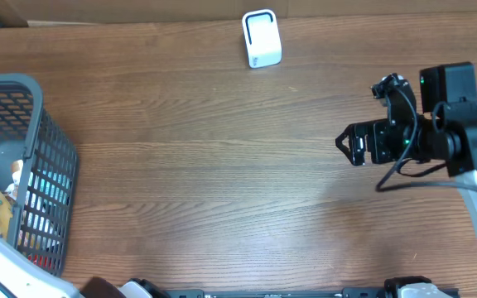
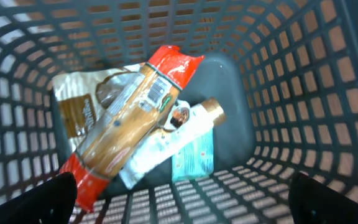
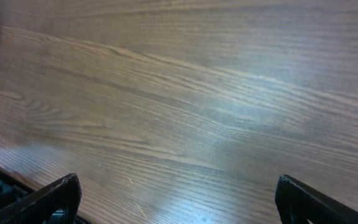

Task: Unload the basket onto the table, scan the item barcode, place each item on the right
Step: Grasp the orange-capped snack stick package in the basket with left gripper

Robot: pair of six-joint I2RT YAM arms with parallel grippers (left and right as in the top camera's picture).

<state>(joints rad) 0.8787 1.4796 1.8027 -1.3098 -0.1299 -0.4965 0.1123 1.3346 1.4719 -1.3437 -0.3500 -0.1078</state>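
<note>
While left gripper (image 2: 185, 208) hangs over basket (image 2: 303, 93), jaws spread wide, empty: red-ended packet (image 2: 129, 118) directly below, long axis diagonal to jaw line. Right gripper (image 1: 342, 143) likewise spread, far off.

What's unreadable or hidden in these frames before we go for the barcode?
- Overhead: basket is cut off by the left edge; its mesh wall hides most of the contents.
- Left wrist: print on the red-ended packet is blurred, but a barcode shows near its upper red end; the packet covers part of the tube, and the tube part of the teal pack.
- Right wrist: only bare table; the scanner is out of frame.
</note>
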